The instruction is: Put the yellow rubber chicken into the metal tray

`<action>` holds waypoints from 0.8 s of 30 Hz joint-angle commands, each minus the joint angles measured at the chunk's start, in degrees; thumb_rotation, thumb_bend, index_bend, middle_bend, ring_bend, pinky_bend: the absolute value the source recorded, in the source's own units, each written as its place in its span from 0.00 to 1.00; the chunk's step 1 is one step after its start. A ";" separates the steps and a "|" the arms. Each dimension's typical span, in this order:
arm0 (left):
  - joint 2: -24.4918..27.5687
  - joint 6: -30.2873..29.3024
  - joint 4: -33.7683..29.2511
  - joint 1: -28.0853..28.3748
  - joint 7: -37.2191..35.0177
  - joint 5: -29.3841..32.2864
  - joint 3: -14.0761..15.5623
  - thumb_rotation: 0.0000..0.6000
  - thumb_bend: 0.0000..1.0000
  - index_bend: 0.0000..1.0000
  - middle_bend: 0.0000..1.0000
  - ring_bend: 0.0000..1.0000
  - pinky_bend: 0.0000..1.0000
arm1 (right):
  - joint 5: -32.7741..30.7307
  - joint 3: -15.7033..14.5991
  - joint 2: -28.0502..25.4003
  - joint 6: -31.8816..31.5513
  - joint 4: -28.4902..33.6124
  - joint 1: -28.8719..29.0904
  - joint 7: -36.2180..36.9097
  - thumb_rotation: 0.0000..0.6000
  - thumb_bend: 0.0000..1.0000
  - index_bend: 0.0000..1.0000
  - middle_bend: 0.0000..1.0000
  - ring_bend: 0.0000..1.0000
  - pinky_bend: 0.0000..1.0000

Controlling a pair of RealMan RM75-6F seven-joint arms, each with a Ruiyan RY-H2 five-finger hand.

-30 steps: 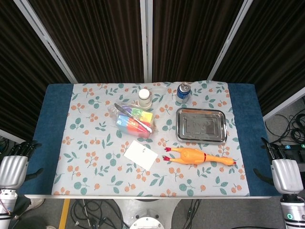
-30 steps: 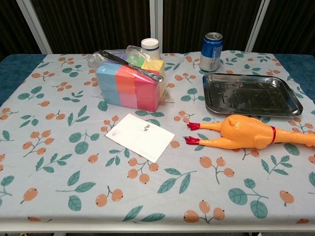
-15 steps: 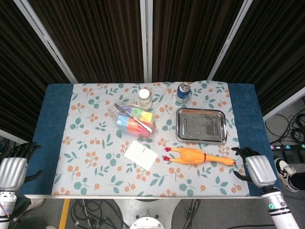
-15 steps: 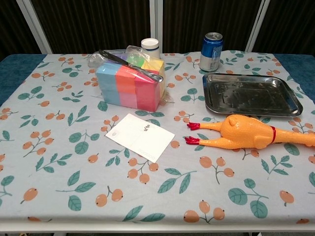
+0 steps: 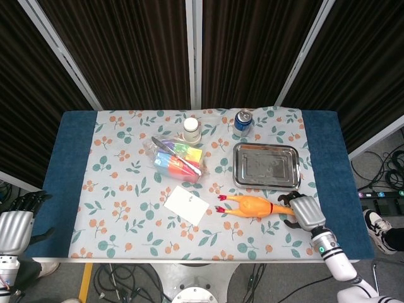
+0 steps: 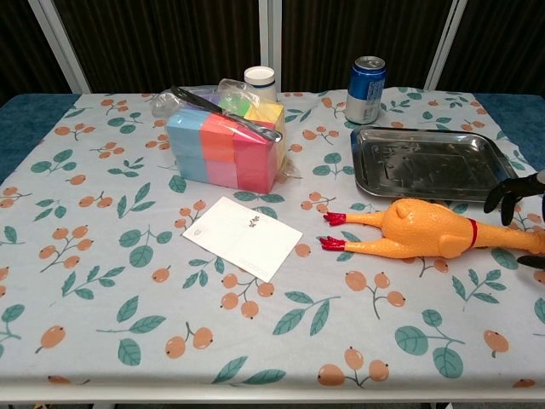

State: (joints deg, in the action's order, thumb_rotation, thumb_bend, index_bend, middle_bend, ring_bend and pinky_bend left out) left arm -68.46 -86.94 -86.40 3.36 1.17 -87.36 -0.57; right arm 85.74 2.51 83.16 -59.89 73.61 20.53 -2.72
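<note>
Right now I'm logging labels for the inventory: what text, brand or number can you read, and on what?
None can be read.
Blue can: label markings too blurred.
White card: a small dark mark and a faint line, too small.
White-capped jar: no text visible.

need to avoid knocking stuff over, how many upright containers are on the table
2: the white-lidded bottle behind the bag of colored blocks, and the blue can behind the metal tray. None seems hidden.
</note>
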 commanded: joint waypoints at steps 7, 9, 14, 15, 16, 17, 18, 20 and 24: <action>-0.13 0.37 0.50 -0.07 -0.68 0.21 0.05 1.00 0.04 0.30 0.30 0.21 0.24 | 0.60 -0.09 4.78 0.95 -5.49 2.73 1.93 1.00 0.22 0.43 0.46 0.38 0.58; -0.21 0.41 0.66 -0.07 -0.77 0.21 0.03 1.00 0.04 0.30 0.30 0.21 0.24 | 0.79 -0.21 5.42 0.95 -6.35 3.13 1.98 1.00 0.27 0.48 0.50 0.42 0.64; 0.16 0.52 0.88 0.16 -1.32 0.24 -0.29 1.00 0.04 0.30 0.30 0.21 0.24 | 4.52 -1.25 5.29 -1.69 -7.48 4.27 2.57 1.00 0.38 0.61 0.57 0.52 0.76; 0.37 0.32 0.81 0.25 -1.83 0.32 -0.62 1.00 0.04 0.30 0.30 0.21 0.24 | 5.87 -1.41 4.59 -2.99 -7.15 4.61 2.79 1.00 0.41 0.65 0.59 0.55 0.79; 0.58 0.19 0.67 0.35 -2.37 0.34 -0.88 1.00 0.04 0.30 0.30 0.21 0.24 | 6.93 -1.49 3.83 -4.02 -6.57 4.90 3.02 1.00 0.42 0.67 0.60 0.57 0.82; 0.96 0.08 0.30 0.58 -3.39 0.26 -1.26 1.00 0.04 0.30 0.30 0.21 0.24 | 8.32 -1.52 2.54 -5.45 -5.43 5.30 3.27 1.00 0.43 0.69 0.61 0.58 0.83; 1.28 0.01 -0.06 0.84 -4.40 0.01 -1.52 1.00 0.04 0.30 0.30 0.21 0.24 | 9.33 -1.47 1.42 -6.55 -4.37 5.61 3.41 1.00 0.45 0.72 0.63 0.59 0.86; 2.12 0.04 -0.78 1.63 -7.09 -0.95 -1.99 1.00 0.04 0.30 0.30 0.21 0.24 | 11.35 -1.14 -1.09 -8.68 -1.97 6.39 3.42 1.00 0.46 0.76 0.65 0.62 0.89; 4.58 1.08 -2.94 4.81 -14.57 -3.36 -3.75 1.00 0.04 0.30 0.30 0.21 0.25 | 15.91 0.27 -7.24 -11.85 4.27 9.14 1.72 1.00 0.46 0.79 0.67 0.64 0.91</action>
State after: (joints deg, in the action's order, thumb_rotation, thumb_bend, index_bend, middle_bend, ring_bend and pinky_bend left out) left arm -65.82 -86.54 -87.56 5.85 -9.01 -88.90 -2.92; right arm 98.80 1.86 79.31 -69.53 74.39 27.71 -0.04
